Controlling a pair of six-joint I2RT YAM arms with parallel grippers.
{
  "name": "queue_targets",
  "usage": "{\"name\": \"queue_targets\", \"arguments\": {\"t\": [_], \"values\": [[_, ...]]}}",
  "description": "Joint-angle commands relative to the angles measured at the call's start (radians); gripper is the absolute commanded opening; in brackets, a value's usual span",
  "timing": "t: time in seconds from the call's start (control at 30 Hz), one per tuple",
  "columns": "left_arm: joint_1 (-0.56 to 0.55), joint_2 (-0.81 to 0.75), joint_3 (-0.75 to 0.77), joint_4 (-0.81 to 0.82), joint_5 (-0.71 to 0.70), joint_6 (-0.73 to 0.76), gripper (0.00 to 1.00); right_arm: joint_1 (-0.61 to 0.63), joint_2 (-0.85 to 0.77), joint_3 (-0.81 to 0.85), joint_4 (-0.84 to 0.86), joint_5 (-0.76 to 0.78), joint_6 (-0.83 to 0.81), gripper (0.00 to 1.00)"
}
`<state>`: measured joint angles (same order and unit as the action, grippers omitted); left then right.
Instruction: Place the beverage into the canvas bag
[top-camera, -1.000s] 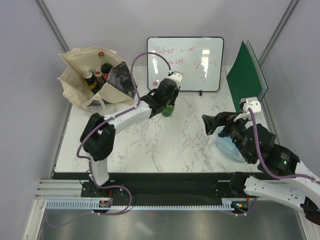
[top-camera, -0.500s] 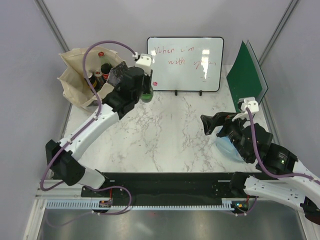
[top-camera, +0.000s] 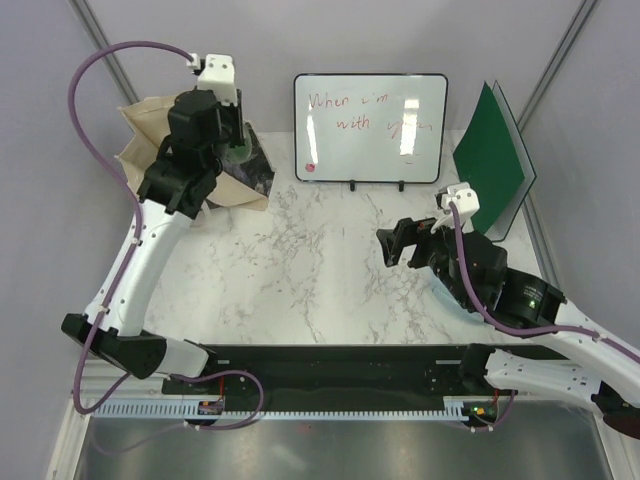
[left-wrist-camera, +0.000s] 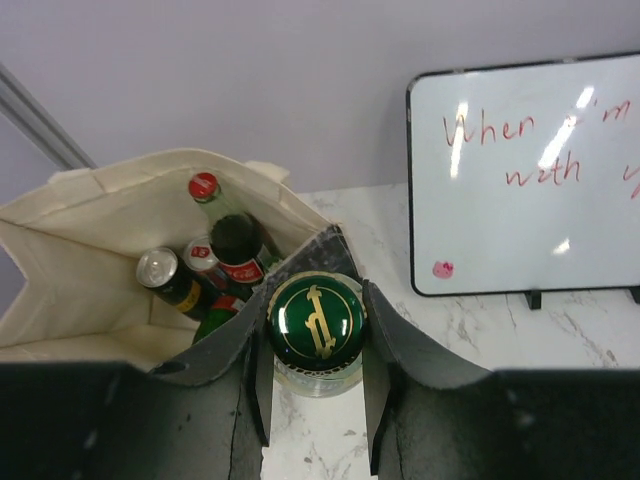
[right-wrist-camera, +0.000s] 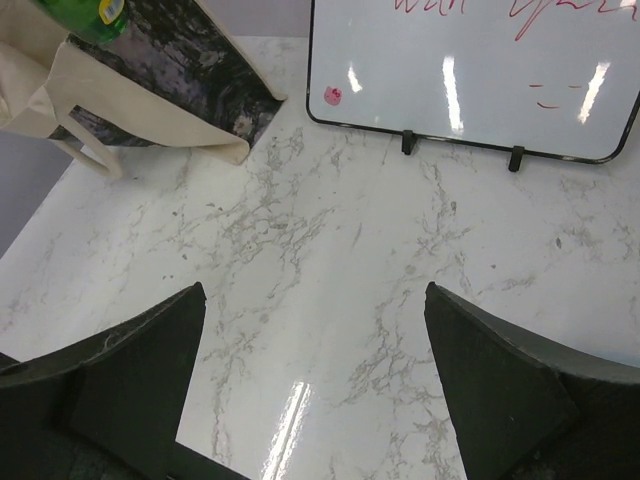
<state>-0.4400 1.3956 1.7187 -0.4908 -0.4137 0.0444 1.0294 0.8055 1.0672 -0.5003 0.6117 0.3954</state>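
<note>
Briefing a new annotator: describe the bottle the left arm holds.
Find the canvas bag at the far-left corner of the table. By its black-printed side, the left end effector grips a bottle; unlike the red-capped ones inside the bag, its cap is green with a gold emblem.

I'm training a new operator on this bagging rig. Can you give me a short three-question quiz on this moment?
1. True or false: the right gripper holds a bottle.
2. What is clamped in the left gripper? A) a mug B) the green-capped bottle C) a marker
3. Fill in: in the top view, the canvas bag stands at the table's far ____ corner.

Key: 1 false, it is open and empty. 2 B. 3 left.
</note>
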Motion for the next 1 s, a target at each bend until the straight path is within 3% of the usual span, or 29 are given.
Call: {"name": "queue_targets", "arguments": {"t": [0.0,0.3,0.57,0.73,0.87,0.97], "values": [[0.058,-0.018,0.165,0.101,0.016,0.057,0.02,-0.005,-0.003,0.074,0.046,-0.015,-0.013,0.98],[0.204,0.071,0.280,0.009,0.119,0.026,0.02,-0.005,-0.012,0.068,0.046,-0.021,-0.013,0.98],[0.305,0.126,0.357,-0.037,0.119,-0.006,0.02,-0.005,-0.019,0.057,0.048,-0.015,-0.013,0.98],[0.340,0.135,0.293,-0.022,0.089,-0.064,0.02,-0.005,-0.025,0.047,0.049,-0.009,-0.018,0.98],[0.346,0.099,0.115,0.142,0.038,-0.075,0.02,-0.003,-0.023,0.050,0.048,-0.004,-0.026,0.98],[0.356,0.106,0.078,0.178,-0.010,-0.103,0.02,-0.005,-0.019,0.045,0.051,-0.004,-0.029,0.98]]}}
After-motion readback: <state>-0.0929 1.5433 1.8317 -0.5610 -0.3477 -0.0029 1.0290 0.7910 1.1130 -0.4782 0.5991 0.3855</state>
